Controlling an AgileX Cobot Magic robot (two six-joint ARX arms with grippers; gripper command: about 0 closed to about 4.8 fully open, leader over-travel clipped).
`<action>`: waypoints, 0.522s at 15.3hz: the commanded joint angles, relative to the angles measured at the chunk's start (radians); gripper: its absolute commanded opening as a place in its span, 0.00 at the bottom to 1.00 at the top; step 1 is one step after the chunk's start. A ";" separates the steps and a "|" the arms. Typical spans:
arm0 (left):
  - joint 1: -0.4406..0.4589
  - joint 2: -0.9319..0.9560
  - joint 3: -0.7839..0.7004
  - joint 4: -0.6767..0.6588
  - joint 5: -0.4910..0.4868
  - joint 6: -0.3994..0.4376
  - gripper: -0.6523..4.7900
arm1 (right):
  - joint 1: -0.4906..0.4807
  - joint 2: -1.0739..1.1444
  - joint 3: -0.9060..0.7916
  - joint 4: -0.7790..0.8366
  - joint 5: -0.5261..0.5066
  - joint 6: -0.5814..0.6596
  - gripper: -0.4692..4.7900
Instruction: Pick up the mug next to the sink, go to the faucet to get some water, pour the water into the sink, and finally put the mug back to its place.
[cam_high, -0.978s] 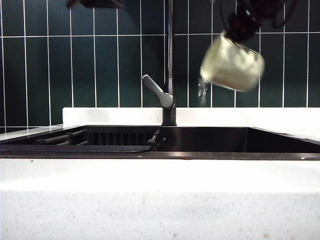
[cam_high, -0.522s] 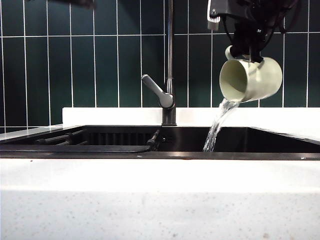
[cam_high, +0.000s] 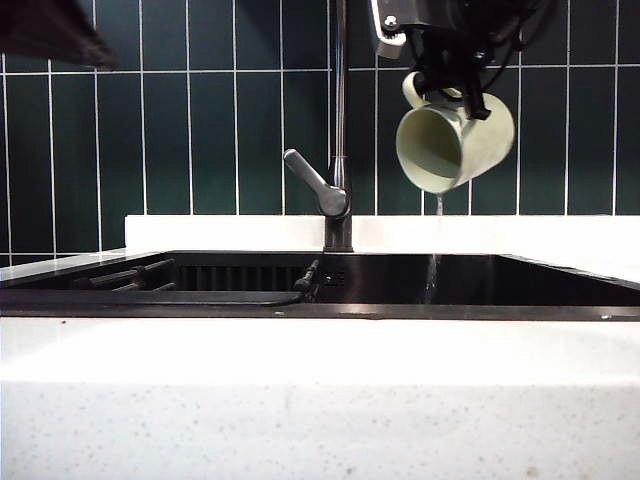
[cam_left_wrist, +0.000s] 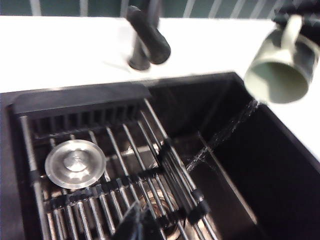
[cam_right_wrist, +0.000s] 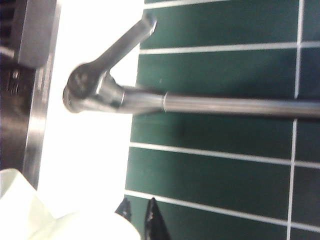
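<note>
The cream mug (cam_high: 455, 145) hangs tipped on its side above the black sink (cam_high: 520, 282), its mouth turned toward the faucet (cam_high: 340, 120). My right gripper (cam_high: 452, 75) holds it from above, shut on its handle side; in the right wrist view the fingertips (cam_right_wrist: 152, 220) are beside the mug (cam_right_wrist: 65, 225). A thin trickle of water (cam_high: 437, 262) falls from the rim into the basin. My left gripper (cam_left_wrist: 140, 222) is shut on nothing and hovers over the sink rack, looking at the mug (cam_left_wrist: 280, 70) and the faucet (cam_left_wrist: 147, 37). The left arm (cam_high: 50, 35) shows at the top left.
A ribbed metal rack (cam_left_wrist: 125, 180) spans the left part of the basin, with a round steel drain stopper (cam_left_wrist: 75, 162) on it. The grey lever (cam_high: 315, 183) points left. A white speckled countertop (cam_high: 320, 400) fronts the sink, and dark green tiles (cam_high: 200, 130) rise behind.
The mug has shifted left toward the faucet and rolled further over. The heavy pour has thinned to a trickle. The left arm has drawn back into the top left corner.
</note>
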 joint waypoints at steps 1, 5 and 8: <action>0.000 -0.111 -0.107 0.048 -0.005 -0.024 0.11 | 0.002 -0.008 0.012 0.035 0.047 0.044 0.11; 0.000 -0.322 -0.260 0.111 -0.005 -0.054 0.11 | -0.079 -0.008 0.012 0.047 0.086 0.609 0.09; 0.000 -0.480 -0.366 0.133 -0.006 -0.108 0.11 | -0.227 -0.008 0.011 0.050 0.083 1.023 0.09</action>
